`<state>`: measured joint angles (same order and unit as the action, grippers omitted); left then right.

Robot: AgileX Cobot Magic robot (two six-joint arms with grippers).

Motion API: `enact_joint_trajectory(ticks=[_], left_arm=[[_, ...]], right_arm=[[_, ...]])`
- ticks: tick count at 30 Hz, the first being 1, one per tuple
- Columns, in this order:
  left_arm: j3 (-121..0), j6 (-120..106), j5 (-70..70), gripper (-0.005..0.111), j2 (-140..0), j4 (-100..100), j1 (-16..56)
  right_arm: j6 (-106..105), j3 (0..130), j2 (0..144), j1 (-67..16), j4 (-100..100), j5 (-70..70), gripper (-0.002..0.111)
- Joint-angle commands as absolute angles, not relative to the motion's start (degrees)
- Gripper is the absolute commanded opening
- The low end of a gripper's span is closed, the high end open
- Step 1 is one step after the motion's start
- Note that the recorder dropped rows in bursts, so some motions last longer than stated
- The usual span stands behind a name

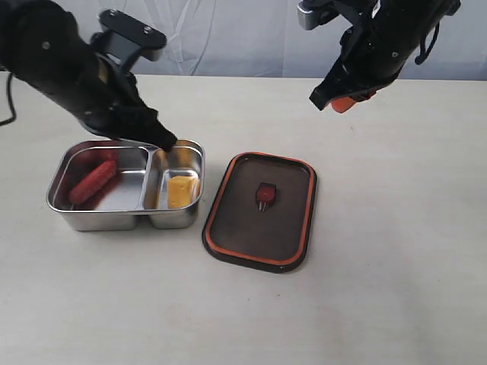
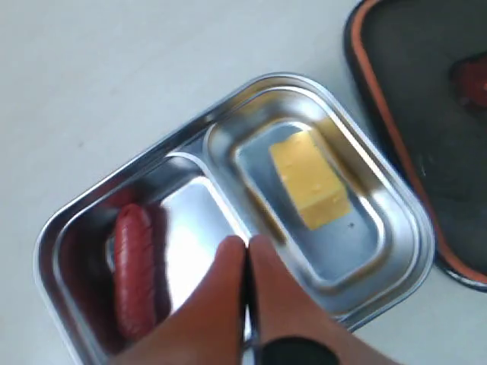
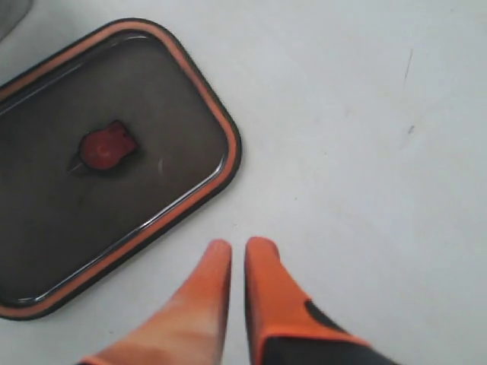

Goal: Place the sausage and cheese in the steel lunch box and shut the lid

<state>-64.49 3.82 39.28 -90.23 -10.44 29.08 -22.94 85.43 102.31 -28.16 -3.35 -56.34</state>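
Lunch box [image 1: 99, 220]: polished steel, two wells. Ribbed red sausage [image 1: 93, 181] lies in the larger, yellow cheese [image 1: 180, 190] wedge in the smaller.
Lid [image 1: 251, 224]: smoky plastic, orange rim, flat on the table [image 1: 380, 289] just beside the box. Probably light, stiff and slick; best pinched at an edge.
Left gripper [image 2: 246, 242]: fingers clenched, empty, over the divider.
Right gripper [image 3: 237, 247]: fingers barely parted, empty, raised near the lid
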Motion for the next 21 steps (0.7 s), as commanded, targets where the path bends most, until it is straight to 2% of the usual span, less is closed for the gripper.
enact_joint_trajectory(ticks=[1, 3, 5, 21], left_arm=[[-64.73, 4.08, 46.23, 0.0, -86.15, -10.38, 25.51], [-63.54, 4.08, 47.58, 0.0, -84.5, -10.0, 25.09], [-61.85, 3.94, 47.72, 0.0, -82.98, -10.0, 25.09], [-52.03, 3.94, 47.6, 0.0, -73.34, -7.0, 25.09]], right_arm=[[-20.83, 85.43, 105.93, -26.45, -1.77, -55.66, 0.032], [-20.83, 85.43, 107.76, -25.59, -1.77, -55.26, 0.046], [-20.83, 85.43, 109.36, -24.66, -1.77, -54.88, 0.053], [-20.83, 91.26, 121.01, -24.04, -10.0, -56.46, 0.053]])
